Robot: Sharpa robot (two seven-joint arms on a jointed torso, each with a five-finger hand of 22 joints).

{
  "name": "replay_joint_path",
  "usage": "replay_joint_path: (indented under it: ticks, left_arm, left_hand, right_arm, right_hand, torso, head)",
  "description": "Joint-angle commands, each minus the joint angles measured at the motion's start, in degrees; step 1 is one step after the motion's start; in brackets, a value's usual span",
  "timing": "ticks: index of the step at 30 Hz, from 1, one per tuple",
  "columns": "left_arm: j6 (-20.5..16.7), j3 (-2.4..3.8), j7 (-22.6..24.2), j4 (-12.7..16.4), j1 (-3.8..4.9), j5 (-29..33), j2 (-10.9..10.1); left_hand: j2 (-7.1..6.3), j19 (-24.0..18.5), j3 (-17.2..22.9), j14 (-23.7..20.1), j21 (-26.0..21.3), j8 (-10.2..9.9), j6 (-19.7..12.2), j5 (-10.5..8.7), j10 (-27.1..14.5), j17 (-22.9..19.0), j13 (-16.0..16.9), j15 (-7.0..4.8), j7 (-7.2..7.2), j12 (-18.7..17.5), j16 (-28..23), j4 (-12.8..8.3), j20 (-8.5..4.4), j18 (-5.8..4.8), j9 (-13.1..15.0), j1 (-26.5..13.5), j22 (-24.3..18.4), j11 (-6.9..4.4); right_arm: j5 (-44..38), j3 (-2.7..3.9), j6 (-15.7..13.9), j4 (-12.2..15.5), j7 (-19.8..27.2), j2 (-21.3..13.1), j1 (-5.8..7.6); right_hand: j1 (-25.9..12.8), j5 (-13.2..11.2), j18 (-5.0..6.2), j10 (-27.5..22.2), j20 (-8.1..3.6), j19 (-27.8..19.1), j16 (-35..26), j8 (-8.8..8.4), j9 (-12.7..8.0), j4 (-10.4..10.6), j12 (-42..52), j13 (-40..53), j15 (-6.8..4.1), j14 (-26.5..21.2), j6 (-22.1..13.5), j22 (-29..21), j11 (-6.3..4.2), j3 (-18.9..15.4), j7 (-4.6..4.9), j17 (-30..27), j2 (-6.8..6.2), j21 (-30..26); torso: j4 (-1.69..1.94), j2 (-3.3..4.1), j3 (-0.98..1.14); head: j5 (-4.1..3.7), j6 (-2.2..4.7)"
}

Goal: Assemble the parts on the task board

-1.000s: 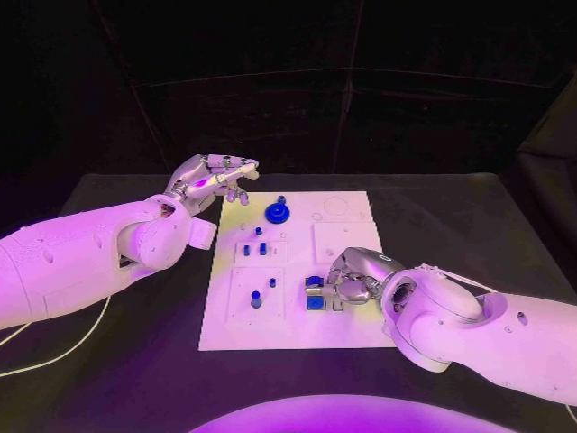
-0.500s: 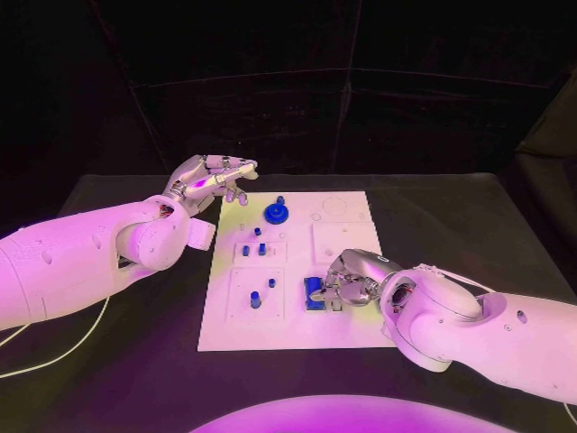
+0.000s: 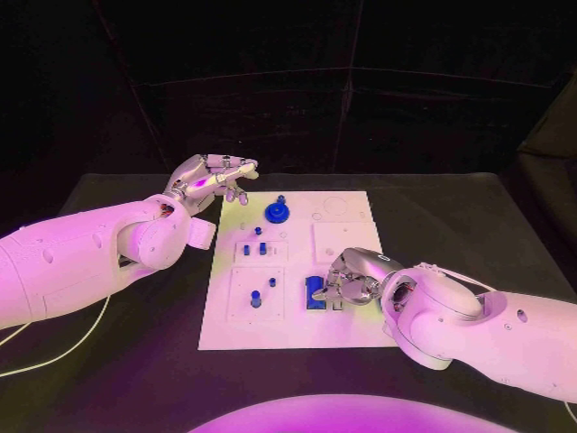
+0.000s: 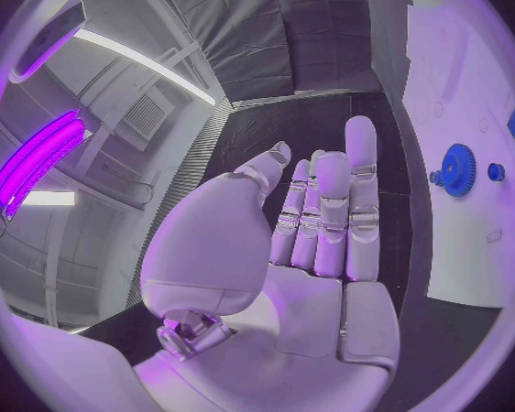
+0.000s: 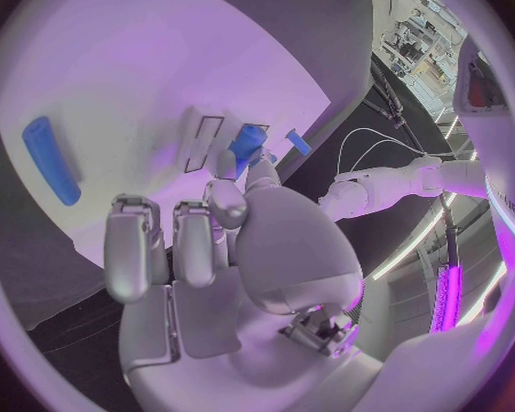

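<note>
This looks like a robotics lab or a test cell, not a home. The black table (image 3: 471, 225) carries a white task board (image 3: 288, 320) in its middle, and dark curtains (image 3: 367, 117) hang on a frame behind the table, closing it off. Above the table, the left wrist view shows an industrial ceiling (image 4: 132, 92) with long strip lights (image 4: 143, 59) and a vent. White cables (image 3: 55, 352) hang in loops from the robot's arms.
</note>
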Motion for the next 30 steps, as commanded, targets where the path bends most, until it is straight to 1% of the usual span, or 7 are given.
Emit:
replay_joint_path:
  ticks: [1,10,12,15,21,26,30]
  left_arm:
    - [0.6,0.05,0.2,0.0,0.06,0.2,0.0]
    - [0.5,0.04,0.2,-0.1,0.0,0.2,0.0]
    - [0.5,0.04,0.3,-0.1,-0.04,0.2,0.0]
    - [0.5,0.04,0.3,-0.1,-0.07,0.2,-0.1]
    - [0.3,0.04,0.2,0.1,-0.09,0.2,-0.3]
    - [0.2,0.04,0.2,0.2,-0.09,0.2,-0.4]
    - [0.2,0.04,0.3,0.3,-0.09,0.2,-0.4]
  left_hand:
    - [0.22,0.0,-0.3,-0.3,-0.2,0.4,-0.3,0.18,-0.4,0.0,0.1,0.05,-0.14,0.4,0.1,-0.1,0.31,0.75,0.0,-0.4,-0.1,-0.04]
    - [0.3,0.0,-0.3,-0.3,-0.3,0.4,-0.3,0.2,-0.4,0.0,0.1,0.03,-0.15,0.5,0.1,-0.2,0.3,0.76,0.0,-0.2,-0.1,-0.05]
    - [0.3,0.0,-0.3,-0.3,-0.3,0.4,-0.3,0.2,-0.4,0.0,0.1,0.03,-0.15,0.5,0.1,-0.2,0.3,0.76,0.0,-0.2,-0.1,-0.05]
    - [0.3,0.0,-0.3,-0.3,-0.3,0.4,-0.3,0.2,-0.4,0.0,0.1,0.03,-0.15,0.5,0.1,-0.2,0.3,0.76,0.0,-0.2,-0.1,-0.05]
    - [0.37,0.0,-0.3,-0.3,-0.3,0.4,-0.3,0.22,-0.4,-0.1,0.1,0.02,-0.17,0.5,0.1,-0.2,0.3,0.77,0.0,-0.1,-0.1,-0.06]
    - [0.37,0.0,-0.3,-0.3,-0.3,0.4,-0.3,0.22,-0.4,-0.1,0.1,0.02,-0.17,0.5,0.1,-0.2,0.3,0.77,0.0,-0.1,-0.1,-0.06]
    - [0.37,0.0,-0.3,-0.3,-0.3,0.4,-0.3,0.22,-0.4,-0.1,0.1,0.02,-0.17,0.5,0.1,-0.2,0.3,0.77,0.0,-0.1,-0.1,-0.06]
  right_arm:
    - [-0.5,-0.04,-0.7,0.0,0.5,-0.3,0.03]
    - [0.9,-0.03,-5.2,1.3,4.7,-2.0,0.04]
    - [2.2,-0.01,-6.5,2.0,7.0,-3.1,0.05]
    - [3.7,0.02,-6.7,2.8,8.5,-4.7,0.11]
    - [5.1,0.06,-3.6,4.2,8.1,-10.0,1.09]
    - [2.8,0.06,0.1,4.7,6.0,-13.7,1.46]
    - [0.4,0.05,3.5,4.7,4.2,-15.6,1.57]
  right_hand:
    - [-0.1,0.0,-0.5,0.2,-0.04,0.3,0.2,0.05,0.0,0.0,-0.4,-0.1,-0.43,3.5,-0.2,7.3,0.16,-0.4,-0.07,0.7,-0.11,0.2]
    - [-1.1,1.1,-0.46,0.0,0.07,0.2,0.1,-0.06,0.1,0.7,-0.8,-0.3,-0.29,3.4,-0.4,7.1,0.33,-1.1,0.11,0.4,-0.32,0.0]
    - [-1.3,1.8,-0.46,0.0,0.12,0.2,0.0,-0.23,0.0,1.1,-0.9,-0.2,-0.23,3.4,-0.7,7.2,0.42,-1.3,0.19,0.3,-0.05,0.0]
    - [-1.4,2.4,-0.47,-0.1,0.19,0.2,-0.1,-0.65,-0.2,1.3,-1.0,-0.2,-0.13,3.4,-1.3,7.2,0.55,-1.4,0.4,0.3,0.06,0.0]
    - [0.9,4.4,-0.48,-0.1,0.84,0.1,-0.2,-4.41,-1.8,0.5,-1.0,0.2,0.78,3.4,-4.9,7.1,1.78,-0.7,2.06,0.1,1.02,0.0]
    - [0.6,4.2,-0.43,-0.4,1.29,0.0,-0.5,-5.6,-2.3,0.5,-1.5,-0.1,1.23,3.3,-5.3,7.0,2.26,-1.3,2.58,-0.3,0.23,-0.1]
    - [-0.4,4.3,-0.39,-0.5,1.7,-0.1,-0.6,-6.53,-2.7,1.1,-1.7,-0.1,1.55,3.2,-5.2,6.9,2.57,-2.6,2.88,-0.5,-1.03,-0.2]
  torso:
    - [-0.01,0.04,0.03]
    - [-0.15,0.01,0.12]
    - [-0.15,-0.04,0.07]
    - [-0.06,-0.03,0.01]
    - [-0.08,-0.01,-0.09]
    - [-0.24,-0.02,-0.07]
    - [-0.2,0.01,-0.06]
  head:
    - [-0.01,0.0]
    - [-0.04,-0.02]
    - [-0.15,0.03]
    - [-0.3,0.02]
    - [-0.4,0.03]
    - [-0.6,-0.01]
    - [-1.76,0.07]
